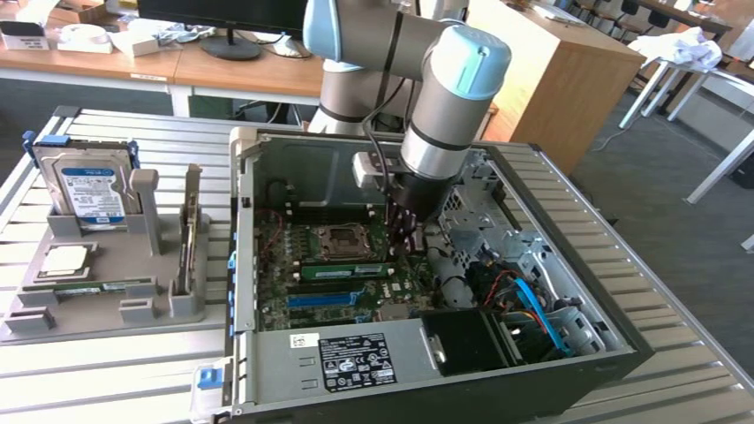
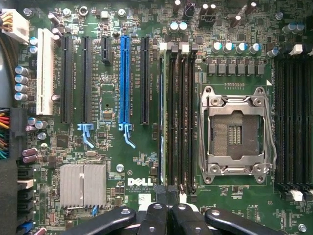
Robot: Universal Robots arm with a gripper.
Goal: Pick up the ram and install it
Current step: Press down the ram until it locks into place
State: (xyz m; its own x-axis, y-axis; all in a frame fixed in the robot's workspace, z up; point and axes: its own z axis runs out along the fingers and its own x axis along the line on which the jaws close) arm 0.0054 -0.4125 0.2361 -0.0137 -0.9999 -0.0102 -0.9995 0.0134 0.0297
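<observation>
**Ram in the memory slot, end effector at its end**

Exterior view: the arm reaches into the open computer case (image 1: 353, 362) on the table (image 1: 106, 371). The end effector (image 1: 408, 247) hangs low over the motherboard, and the ram (image 1: 344, 269) lies just beside it, below the processor socket (image 1: 342, 237).

Wrist view: the ram (image 2: 164, 122) shows edge-on in the outer memory slot (image 2: 178, 122). The end effector (image 2: 168, 210) is clenched, fingers together, and I see nothing between them.

I judge this to be the seating step. It calls for straight, even pressure, because a tilted push could leave one latch open.
</observation>
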